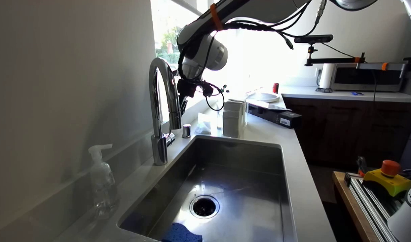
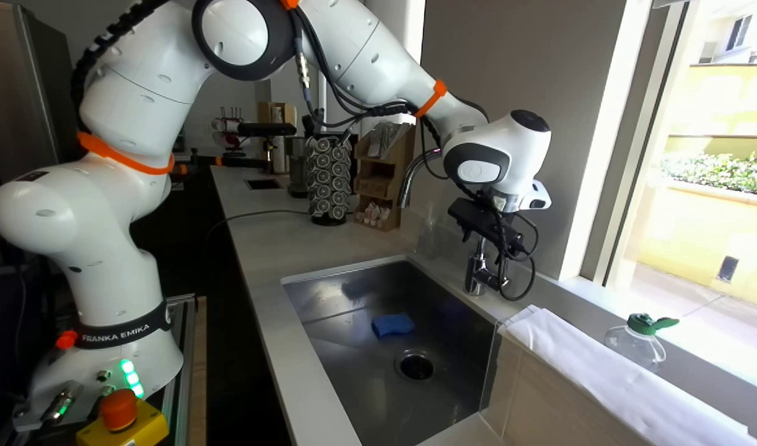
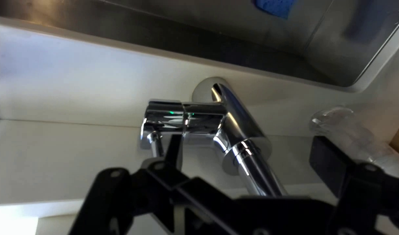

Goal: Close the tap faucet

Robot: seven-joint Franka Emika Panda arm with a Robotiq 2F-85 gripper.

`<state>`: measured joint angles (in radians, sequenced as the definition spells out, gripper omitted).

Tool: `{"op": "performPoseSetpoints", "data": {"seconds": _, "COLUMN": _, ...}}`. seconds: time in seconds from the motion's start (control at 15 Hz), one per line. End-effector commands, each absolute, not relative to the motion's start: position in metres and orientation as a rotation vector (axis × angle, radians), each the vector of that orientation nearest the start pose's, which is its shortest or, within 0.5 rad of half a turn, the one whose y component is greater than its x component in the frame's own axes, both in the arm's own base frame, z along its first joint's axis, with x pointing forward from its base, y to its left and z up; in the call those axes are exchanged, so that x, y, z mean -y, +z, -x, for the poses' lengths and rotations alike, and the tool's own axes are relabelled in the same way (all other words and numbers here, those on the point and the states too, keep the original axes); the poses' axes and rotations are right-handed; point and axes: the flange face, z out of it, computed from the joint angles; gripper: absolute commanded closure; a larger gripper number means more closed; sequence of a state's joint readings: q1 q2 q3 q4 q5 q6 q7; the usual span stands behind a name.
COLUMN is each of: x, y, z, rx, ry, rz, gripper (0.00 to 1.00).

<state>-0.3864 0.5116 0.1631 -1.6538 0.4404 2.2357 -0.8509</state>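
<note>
The chrome tap faucet (image 1: 159, 149) stands upright behind the sink, its arched spout high above the counter. In an exterior view its base (image 2: 474, 275) shows below my wrist. In the wrist view the faucet body (image 3: 233, 114) has a side cylinder carrying a thin lever (image 3: 156, 145). My gripper (image 3: 250, 153) is open, its fingers wide apart on either side of the faucet's upright neck. The left finger is just right of the lever; I cannot tell whether they touch. The right finger is apart from the faucet. In the exterior views the fingers are mostly hidden.
The steel sink (image 1: 286, 188) holds a blue sponge (image 1: 182, 233). A clear soap bottle (image 1: 103, 181) stands beside the faucet, near my right finger in the wrist view (image 3: 356, 137). A small chrome cap (image 1: 186, 131) and a beige box (image 1: 232, 119) stand behind. A wall and window border the counter.
</note>
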Motion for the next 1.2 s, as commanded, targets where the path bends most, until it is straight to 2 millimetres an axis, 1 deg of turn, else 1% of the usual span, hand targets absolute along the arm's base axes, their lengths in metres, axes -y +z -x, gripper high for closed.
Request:
{"op": "performPoseSetpoints", "data": {"seconds": 0.0, "x": 0.145, "y": 0.332, "z": -0.660, "rx": 0.480, "ry": -0.340, "rz": 2.716, "gripper": 0.00}}
{"op": "performPoseSetpoints", "data": {"seconds": 0.13, "x": 0.145, "y": 0.333, "z": -0.658, "rx": 0.495, "ry": -0.340, "rz": 2.721, "gripper": 0.00}}
{"op": "performPoseSetpoints", "data": {"seconds": 0.4, "x": 0.154, "y": 0.331, "z": -0.647, "rx": 0.605, "ry": -0.320, "rz": 2.835, "gripper": 0.00}}
{"op": "performPoseSetpoints", "data": {"seconds": 0.53, "x": 0.157, "y": 0.324, "z": -0.638, "rx": 0.650, "ry": -0.270, "rz": 2.864, "gripper": 0.00}}
{"op": "performPoseSetpoints", "data": {"seconds": 0.67, "x": 0.163, "y": 0.318, "z": -0.630, "rx": 0.664, "ry": -0.305, "rz": 2.875, "gripper": 0.00}}
{"op": "performPoseSetpoints", "data": {"seconds": 0.87, "x": 0.169, "y": 0.302, "z": -0.616, "rx": 0.665, "ry": -0.288, "rz": 2.866, "gripper": 0.00}}
{"op": "performPoseSetpoints", "data": {"seconds": 1.0, "x": 0.169, "y": 0.296, "z": -0.609, "rx": 0.658, "ry": -0.263, "rz": 2.856, "gripper": 0.00}}
{"op": "performPoseSetpoints", "data": {"seconds": 1.07, "x": 0.165, "y": 0.288, "z": -0.607, "rx": 0.670, "ry": -0.244, "rz": 2.843, "gripper": 0.00}}
{"op": "performPoseSetpoints", "data": {"seconds": 1.13, "x": 0.162, "y": 0.276, "z": -0.606, "rx": 0.646, "ry": -0.170, "rz": 2.860, "gripper": 0.00}}
